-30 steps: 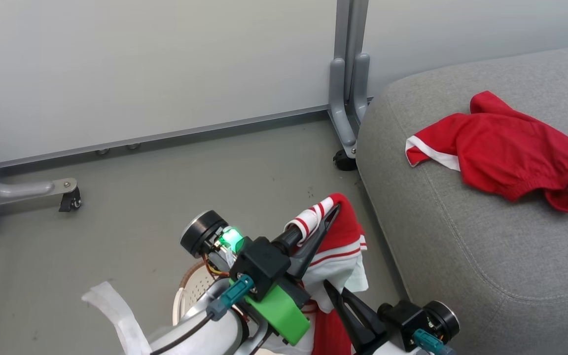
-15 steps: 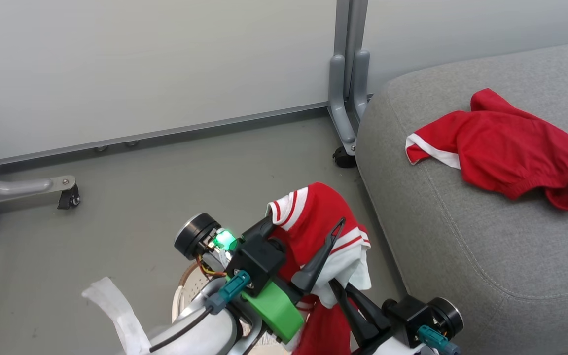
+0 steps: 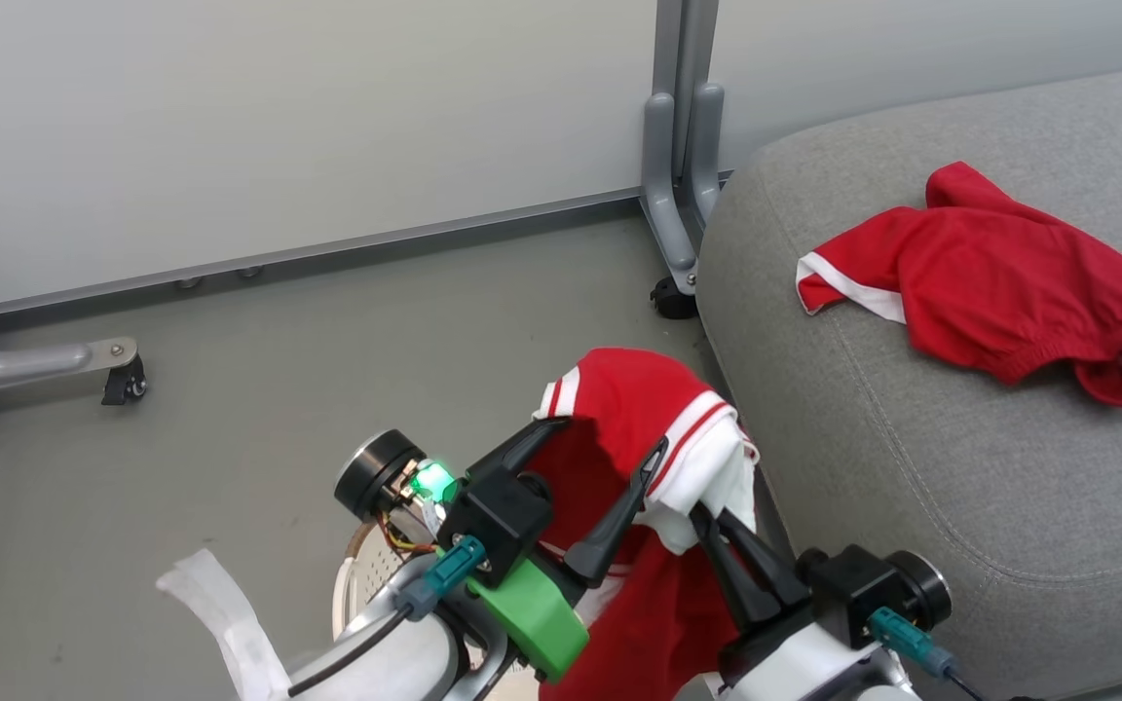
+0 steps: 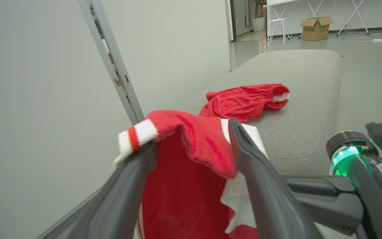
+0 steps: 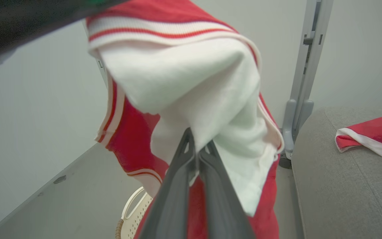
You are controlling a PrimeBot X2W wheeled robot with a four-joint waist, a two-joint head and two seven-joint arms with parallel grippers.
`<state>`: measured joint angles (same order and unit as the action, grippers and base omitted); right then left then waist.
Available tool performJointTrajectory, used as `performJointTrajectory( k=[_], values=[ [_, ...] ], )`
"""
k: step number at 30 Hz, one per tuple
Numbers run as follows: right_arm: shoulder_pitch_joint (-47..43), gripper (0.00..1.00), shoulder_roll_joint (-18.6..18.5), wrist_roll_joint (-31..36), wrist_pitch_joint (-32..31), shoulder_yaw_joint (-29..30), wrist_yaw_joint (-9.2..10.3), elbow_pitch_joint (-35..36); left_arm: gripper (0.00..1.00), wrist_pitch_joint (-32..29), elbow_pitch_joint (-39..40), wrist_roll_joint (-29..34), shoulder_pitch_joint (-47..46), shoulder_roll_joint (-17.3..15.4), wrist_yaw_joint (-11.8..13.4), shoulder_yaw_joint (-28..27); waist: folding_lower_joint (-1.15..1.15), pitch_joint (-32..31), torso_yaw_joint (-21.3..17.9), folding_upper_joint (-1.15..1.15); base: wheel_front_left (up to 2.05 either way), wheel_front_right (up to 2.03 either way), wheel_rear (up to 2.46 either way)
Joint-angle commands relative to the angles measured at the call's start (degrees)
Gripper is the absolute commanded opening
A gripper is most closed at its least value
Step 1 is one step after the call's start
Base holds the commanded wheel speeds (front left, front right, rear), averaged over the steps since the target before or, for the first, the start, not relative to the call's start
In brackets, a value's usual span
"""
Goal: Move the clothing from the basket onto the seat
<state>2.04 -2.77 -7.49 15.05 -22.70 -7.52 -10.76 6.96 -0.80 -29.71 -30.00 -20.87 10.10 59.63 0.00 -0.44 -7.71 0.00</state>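
One piece of clothing [image 3: 634, 399], red with white stripes, hangs in the air above the floor, just left of the seat [image 3: 912, 458]. My left gripper [image 3: 608, 436] is open, and the cloth drapes over its two spread fingers [image 4: 244, 146]. My right gripper [image 3: 700, 513] is shut on the garment's white part [image 5: 191, 86], below and to the right of the left gripper. A second red garment [image 3: 999, 282] lies crumpled on the grey seat [image 4: 297, 76]. The cream basket [image 5: 134, 209] sits on the floor below, mostly hidden by my arms [image 3: 366, 574].
A grey partition post [image 3: 678, 146] on a castor foot stands against the seat's far-left corner. Pale wall panels run behind the grey floor [image 3: 327, 370]. Another castor leg [image 3: 55, 360] is at the far left.
My left gripper has opened, and the red garment now spreads over its fingers. The right gripper and the garment have shifted a little toward the seat. The right gripper stays shut.
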Motion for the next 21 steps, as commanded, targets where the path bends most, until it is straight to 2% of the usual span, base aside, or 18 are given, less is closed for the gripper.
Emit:
performJointTrajectory(
  k=[1, 14, 21],
  values=[
    [0.7, 0.00, -0.2, -0.2, 0.2, 1.1, 0.06, 0.9, 1.00, 0.1, -0.2, -0.4, 0.7, -0.6, 0.3, -0.1, 0.00, 0.3, -0.4, 0.00, 0.00, 0.00, 0.00],
    [0.9, 0.00, -0.2, 0.2, 0.2, 10.2, 0.06, 5.2, 1.00, 0.7, 0.2, -1.3, 2.8, -3.6, 1.8, -1.2, 0.00, 2.4, -5.9, 0.00, 0.00, 0.00, 0.00],
    [-0.2, 0.00, -0.2, 0.9, 0.2, 11.7, 0.06, 6.8, 1.00, 0.8, 1.0, -1.3, 3.6, -5.5, 2.7, -1.8, 0.00, 3.7, -10.4, 0.00, 0.00, 0.00, 0.00]
  ],
)
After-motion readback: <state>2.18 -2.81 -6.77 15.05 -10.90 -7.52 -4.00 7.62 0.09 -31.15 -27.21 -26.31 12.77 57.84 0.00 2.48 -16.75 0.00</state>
